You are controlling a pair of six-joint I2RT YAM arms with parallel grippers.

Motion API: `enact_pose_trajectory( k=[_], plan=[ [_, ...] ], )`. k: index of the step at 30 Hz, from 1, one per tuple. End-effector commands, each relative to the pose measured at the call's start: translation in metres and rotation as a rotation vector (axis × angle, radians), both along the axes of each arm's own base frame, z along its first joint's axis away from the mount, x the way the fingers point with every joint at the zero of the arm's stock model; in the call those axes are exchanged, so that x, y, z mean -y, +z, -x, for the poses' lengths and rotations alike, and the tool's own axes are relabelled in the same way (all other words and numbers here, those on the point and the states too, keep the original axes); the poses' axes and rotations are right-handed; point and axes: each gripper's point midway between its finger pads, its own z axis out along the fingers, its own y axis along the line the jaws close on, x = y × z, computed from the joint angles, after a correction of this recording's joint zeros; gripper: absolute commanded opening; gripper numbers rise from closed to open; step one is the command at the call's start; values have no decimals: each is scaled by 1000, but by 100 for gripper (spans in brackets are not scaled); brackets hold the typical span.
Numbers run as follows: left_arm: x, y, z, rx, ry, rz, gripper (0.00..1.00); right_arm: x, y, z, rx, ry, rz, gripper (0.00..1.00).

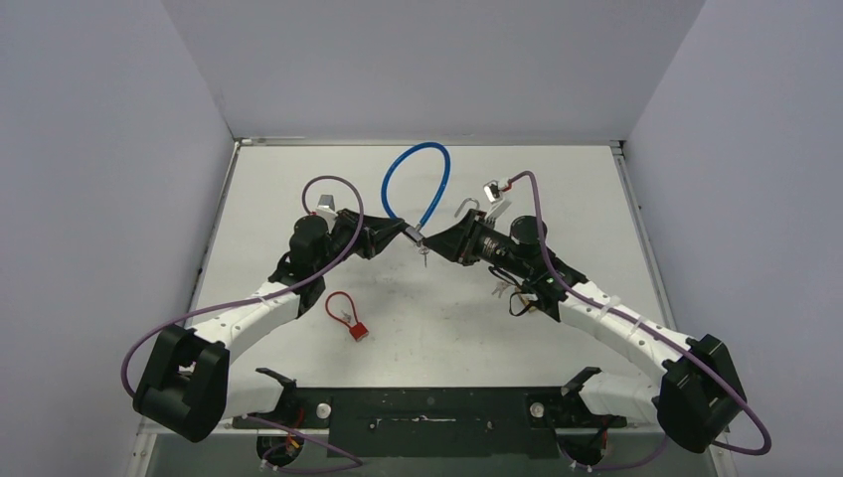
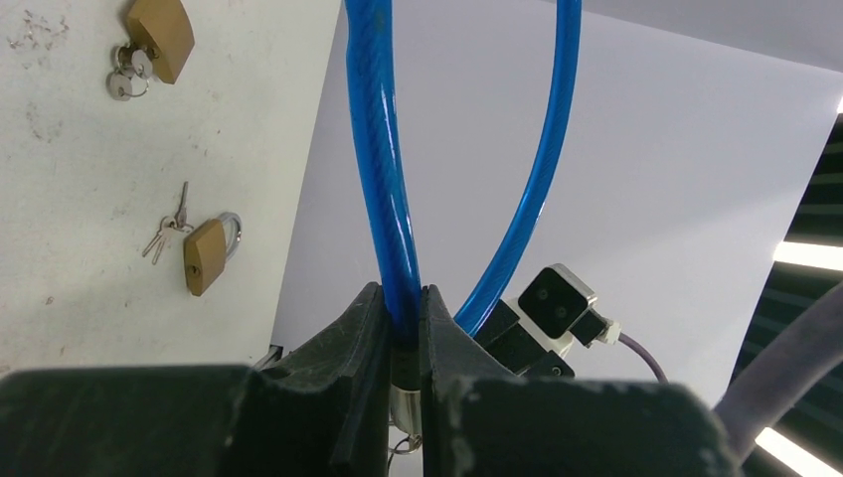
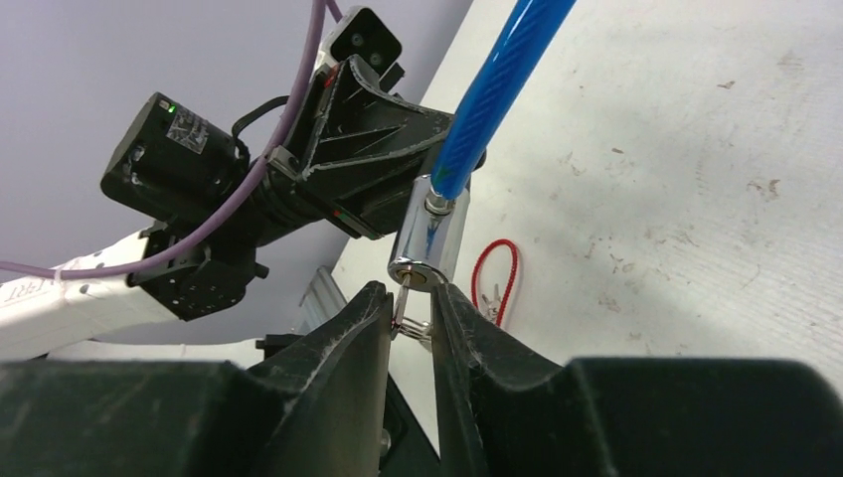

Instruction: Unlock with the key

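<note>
L hand (image 2: 403, 323) clamps blue cable (image 2: 383, 179); R hand (image 3: 409, 292) grips key (image 3: 402, 298).

Overhead view: light is even, soft and diffuse. The table (image 1: 557, 199) reads pale and flat, and the walls (image 1: 99, 149) carry a lilac cast. Shadows beneath my arms (image 1: 260, 303) are faint and soft-edged. No glare. Small things are too tiny to resolve.

Left wrist view: strip lights (image 2: 807, 254) at the right edge are blown to white. My left fingers (image 2: 348, 348) are near-black and soft, with little detail. The blue cable (image 2: 383, 149) is glossy, with a pale streak along it. The brass padlock (image 2: 204, 256) is fairly sharp.

Right wrist view: the chrome lock barrel (image 3: 429, 234) throws hard glints. My right fingers (image 3: 363, 348) are dark and slightly out of focus, with scuffed edges catching light. The edges may bow a little; I can't be sure.
</note>
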Motion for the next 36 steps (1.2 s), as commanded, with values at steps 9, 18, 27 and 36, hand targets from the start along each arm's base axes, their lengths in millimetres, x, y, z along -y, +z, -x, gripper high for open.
enact_pose_trajectory(
  k=[9,18,27,36],
  plan=[
    [-6,103,3,326,15,186,0,-18,43,0,-76,51,-227,0],
    [-22,172,20,575,53,325,0,-8,90,6,-193,100,-579,0],
    [-31,204,33,692,70,385,0,4,124,15,-329,169,-891,0],
    [-37,216,39,742,91,422,0,1,140,24,-430,259,-1080,0]
  ],
)
